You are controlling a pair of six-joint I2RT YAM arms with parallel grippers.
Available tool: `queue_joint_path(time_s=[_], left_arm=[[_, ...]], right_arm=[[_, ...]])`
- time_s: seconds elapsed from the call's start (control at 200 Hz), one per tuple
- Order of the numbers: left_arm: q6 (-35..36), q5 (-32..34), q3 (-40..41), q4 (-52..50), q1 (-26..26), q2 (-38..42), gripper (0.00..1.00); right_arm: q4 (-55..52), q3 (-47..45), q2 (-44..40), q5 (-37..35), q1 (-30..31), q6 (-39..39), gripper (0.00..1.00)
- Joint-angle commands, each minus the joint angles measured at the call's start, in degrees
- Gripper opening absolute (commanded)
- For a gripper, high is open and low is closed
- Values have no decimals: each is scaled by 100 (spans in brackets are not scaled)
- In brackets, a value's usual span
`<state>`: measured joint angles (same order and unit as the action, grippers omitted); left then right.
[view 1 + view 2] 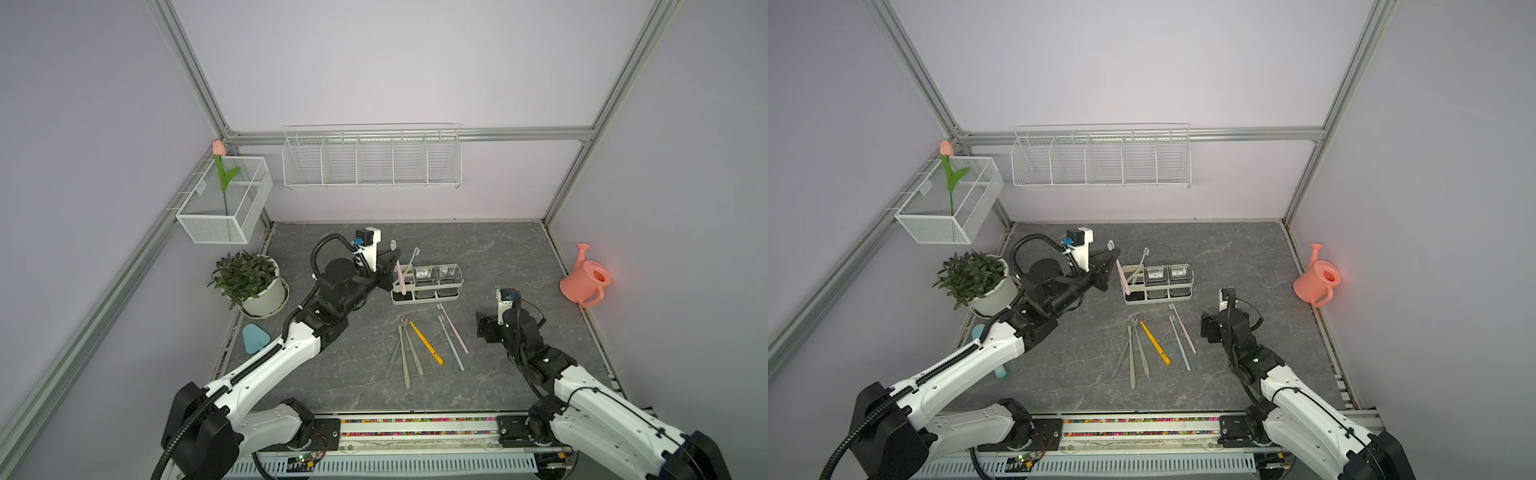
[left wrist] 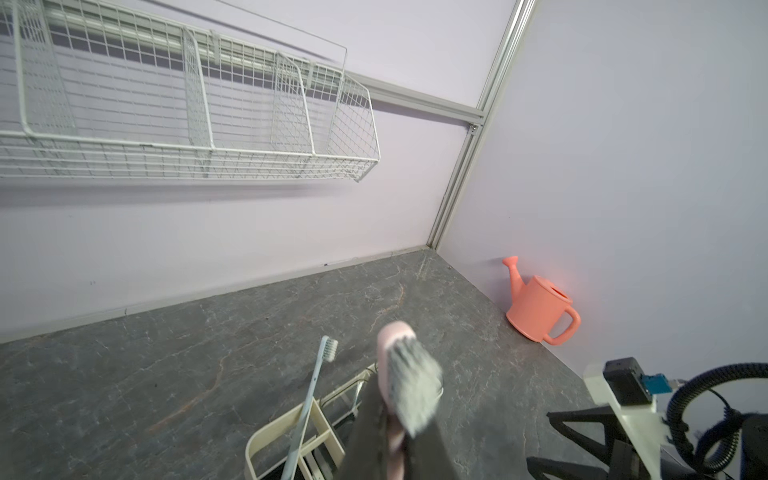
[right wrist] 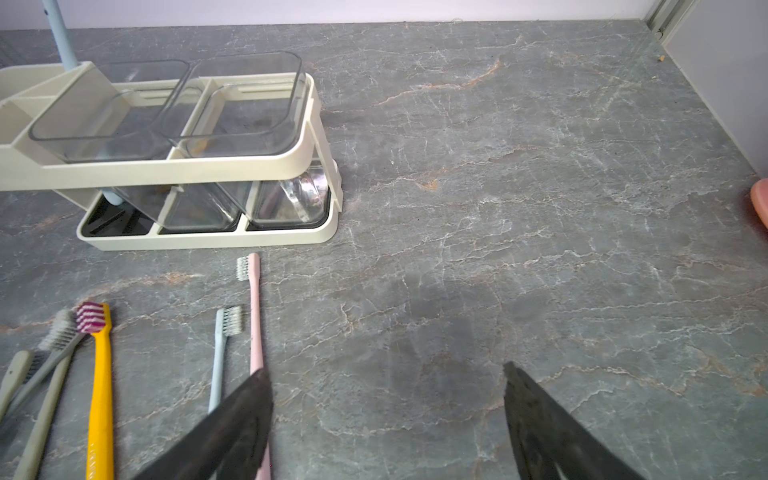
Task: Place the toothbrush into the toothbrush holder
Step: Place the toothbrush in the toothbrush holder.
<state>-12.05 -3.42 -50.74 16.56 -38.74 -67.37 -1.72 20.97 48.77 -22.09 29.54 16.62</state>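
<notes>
The toothbrush holder (image 1: 428, 296) (image 1: 1158, 297) (image 3: 208, 239) is a cream rack with two clear cups, standing mid-table. A pale blue toothbrush (image 1: 411, 262) (image 2: 311, 399) leans in its left end compartment. My left gripper (image 1: 392, 261) (image 1: 1112, 262) (image 2: 392, 419) is shut on a pink toothbrush (image 1: 400, 276) (image 1: 1121, 276) (image 2: 395, 336), held upright with the bristles up. Its handle end is still above that same left compartment. My right gripper (image 1: 484, 328) (image 1: 1207, 328) (image 3: 384, 374) hangs open and empty over bare table, to the right of the loose toothbrushes.
Several toothbrushes lie in front of the holder: yellow (image 1: 426, 343) (image 3: 99, 374), greys (image 1: 405, 357), pale blue (image 1: 451, 343), pink (image 1: 455, 330) (image 3: 254, 316). A potted plant (image 1: 249, 278) stands left, a coral watering can (image 1: 584, 278) (image 2: 536, 307) right, a wire basket (image 1: 372, 160) on the back wall.
</notes>
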Motion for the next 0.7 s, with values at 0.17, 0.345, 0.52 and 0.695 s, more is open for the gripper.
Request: queue_joint_path(time_s=[0.17, 0.345, 0.52, 0.695], left_arm=[[907, 736, -516, -153, 7, -159, 0], [1472, 988, -762, 31, 7, -629, 0], [1678, 1156, -992, -15, 23, -845, 0], [1662, 1146, -973, 192, 32, -962, 0]], right_arm=[[646, -21, 356, 387, -175, -276, 89], [1396, -155, 109, -288, -175, -528, 89], [887, -235, -347, -1134, -174, 3, 89], [1650, -901, -607, -499, -151, -17, 89]])
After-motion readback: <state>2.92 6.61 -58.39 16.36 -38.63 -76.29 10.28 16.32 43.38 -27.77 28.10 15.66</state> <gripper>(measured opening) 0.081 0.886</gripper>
